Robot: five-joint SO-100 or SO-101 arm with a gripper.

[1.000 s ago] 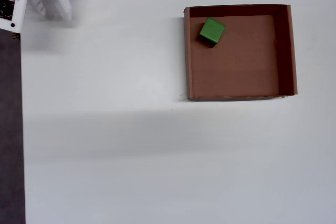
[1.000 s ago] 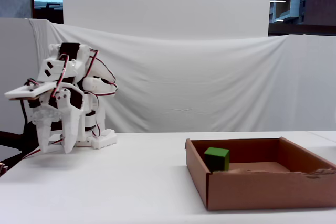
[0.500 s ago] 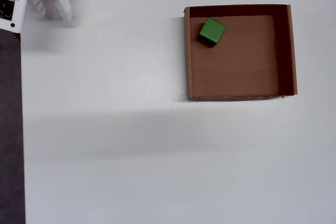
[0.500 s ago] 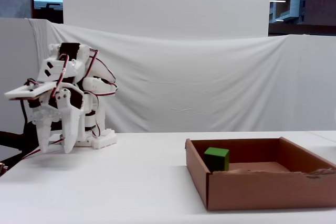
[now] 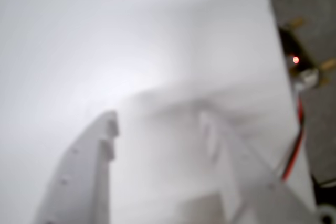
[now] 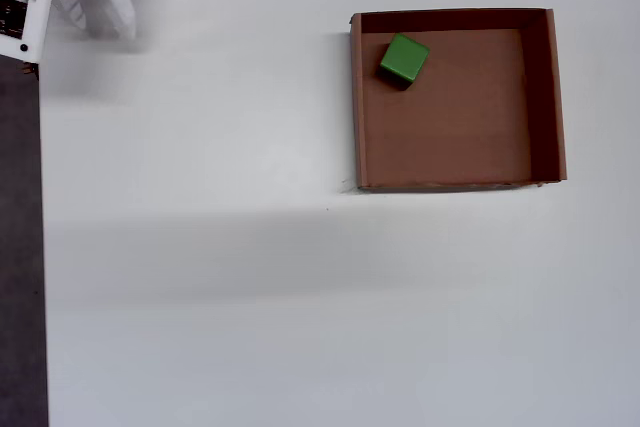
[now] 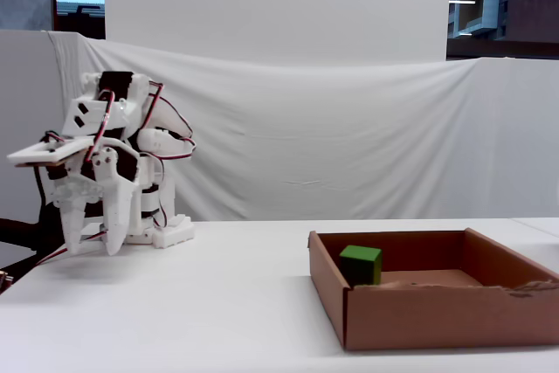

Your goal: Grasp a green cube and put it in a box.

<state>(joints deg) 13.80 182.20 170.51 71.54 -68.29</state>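
Green cube point(image 6: 404, 58) inside box point(image 6: 540, 97) corner, claw point(image 7: 91, 249) empty, parted, well apart over bare table point(image 6: 220, 297).

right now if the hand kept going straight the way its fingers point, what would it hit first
Most likely the bare white table. In the fixed view the hand points straight down with nothing under it. The green cube sits in the box, well off that line.

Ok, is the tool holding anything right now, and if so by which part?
Nothing is held. The tool hangs empty and open over the table's far left in the fixed view, while the green cube sits inside the box.
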